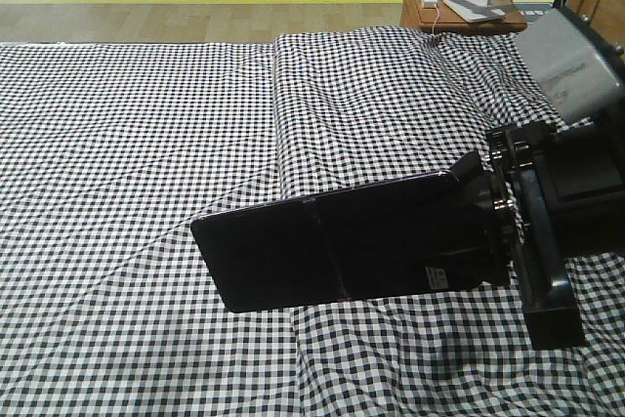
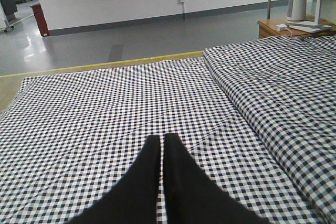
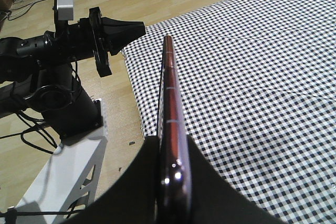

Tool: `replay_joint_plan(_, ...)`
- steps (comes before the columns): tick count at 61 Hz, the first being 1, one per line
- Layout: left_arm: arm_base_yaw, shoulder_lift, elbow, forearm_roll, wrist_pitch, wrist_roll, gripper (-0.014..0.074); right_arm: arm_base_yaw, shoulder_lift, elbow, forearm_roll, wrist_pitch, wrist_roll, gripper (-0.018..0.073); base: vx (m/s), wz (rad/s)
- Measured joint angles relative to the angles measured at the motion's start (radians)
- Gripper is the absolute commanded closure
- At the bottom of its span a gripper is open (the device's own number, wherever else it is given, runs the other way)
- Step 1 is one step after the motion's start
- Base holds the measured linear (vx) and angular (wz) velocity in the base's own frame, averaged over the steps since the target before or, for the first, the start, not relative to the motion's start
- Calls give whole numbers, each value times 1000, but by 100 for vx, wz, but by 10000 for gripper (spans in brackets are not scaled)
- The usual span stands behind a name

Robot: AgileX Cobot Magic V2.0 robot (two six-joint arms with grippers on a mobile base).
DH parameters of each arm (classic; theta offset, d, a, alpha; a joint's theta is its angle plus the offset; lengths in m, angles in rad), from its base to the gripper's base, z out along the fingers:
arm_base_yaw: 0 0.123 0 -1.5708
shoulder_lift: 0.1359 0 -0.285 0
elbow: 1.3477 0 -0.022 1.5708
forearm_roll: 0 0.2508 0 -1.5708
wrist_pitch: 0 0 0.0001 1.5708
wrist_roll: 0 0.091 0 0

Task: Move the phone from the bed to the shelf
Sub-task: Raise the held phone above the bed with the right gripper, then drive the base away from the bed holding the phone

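Note:
The phone (image 1: 332, 251), a thin glossy black slab with a middle crease and a small white sticker, hangs above the bed (image 1: 146, 124), which wears a black-and-white check sheet. My right gripper (image 1: 480, 231) is shut on the phone's right end. In the right wrist view the phone (image 3: 170, 93) stands edge-on with its pinkish rim showing, clamped in the right gripper (image 3: 170, 148). My left gripper (image 2: 163, 139) hovers low over the bed (image 2: 131, 98), shut with nothing in it. The shelf is out of view.
A small wooden nightstand (image 1: 439, 7) holding white items stands beyond the bed's far right corner, seen also as the nightstand (image 2: 283, 24). The left arm (image 3: 79, 35) and white robot base (image 3: 68, 182) stand over the wood floor beside the bed edge. A raised fold (image 1: 278, 114) crosses the sheet.

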Motion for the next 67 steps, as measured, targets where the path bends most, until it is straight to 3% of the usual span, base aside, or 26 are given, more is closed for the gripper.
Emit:
replay_joint_plan(32,0,0,0,0,0,0,595,0,0,0,0,0,0,561,-5,18)
replay_joint_plan(67,0,0,0,0,0,0,595,0,0,0,0,0,0,561,-13,49)
